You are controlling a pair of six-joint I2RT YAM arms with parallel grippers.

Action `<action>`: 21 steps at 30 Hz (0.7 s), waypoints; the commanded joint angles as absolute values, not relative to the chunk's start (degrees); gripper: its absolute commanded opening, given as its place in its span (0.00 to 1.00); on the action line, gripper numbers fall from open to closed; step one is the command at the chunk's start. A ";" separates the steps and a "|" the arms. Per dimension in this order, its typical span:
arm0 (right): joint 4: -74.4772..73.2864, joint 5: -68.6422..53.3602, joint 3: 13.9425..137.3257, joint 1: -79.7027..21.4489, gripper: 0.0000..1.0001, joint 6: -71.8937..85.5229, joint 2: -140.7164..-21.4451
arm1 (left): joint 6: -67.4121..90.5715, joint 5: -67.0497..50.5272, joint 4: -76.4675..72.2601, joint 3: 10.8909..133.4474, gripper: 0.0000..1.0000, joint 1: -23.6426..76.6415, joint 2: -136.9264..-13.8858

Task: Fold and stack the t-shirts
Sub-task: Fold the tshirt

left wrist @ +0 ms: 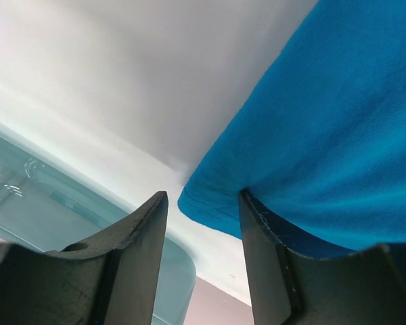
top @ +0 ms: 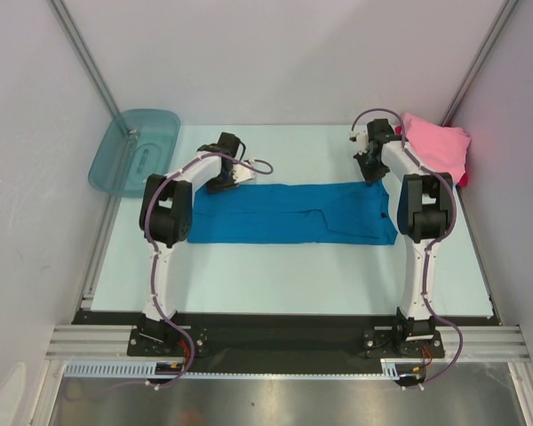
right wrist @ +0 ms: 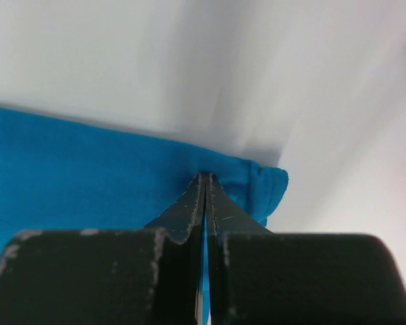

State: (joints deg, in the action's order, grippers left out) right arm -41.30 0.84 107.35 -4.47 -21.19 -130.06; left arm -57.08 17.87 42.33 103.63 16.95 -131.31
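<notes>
Within right claw's (right wrist: 204, 176) pinch, blue t-shirt (right wrist: 74, 162)

The top view looks down from high behind the near edge over the whole bench (top: 275, 275). Wrist views sit close behind the left gripper (left wrist: 203, 196) and right gripper (right wrist: 204, 175), facing the shirt (top: 293, 213) edges also seen from above.

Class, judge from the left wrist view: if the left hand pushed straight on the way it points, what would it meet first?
Probably the blue t-shirt, whose corner lies between the open fingers of the left hand; depth beyond is unclear.
</notes>
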 commanded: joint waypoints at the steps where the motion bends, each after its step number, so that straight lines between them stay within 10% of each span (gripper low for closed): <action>1: -40.60 0.70 107.67 -3.87 0.00 -20.39 -130.34 | -56.95 17.58 41.92 104.16 0.53 16.61 -132.45; 21: -38.59 0.88 106.08 -0.44 0.00 -17.93 -133.33 | -58.10 21.53 41.57 104.33 0.53 15.82 -136.14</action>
State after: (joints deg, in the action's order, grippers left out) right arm -40.14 -0.47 106.83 -2.13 -19.27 -131.09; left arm -57.52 21.45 41.65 104.36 17.19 -132.62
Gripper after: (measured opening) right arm 0.009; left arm 0.527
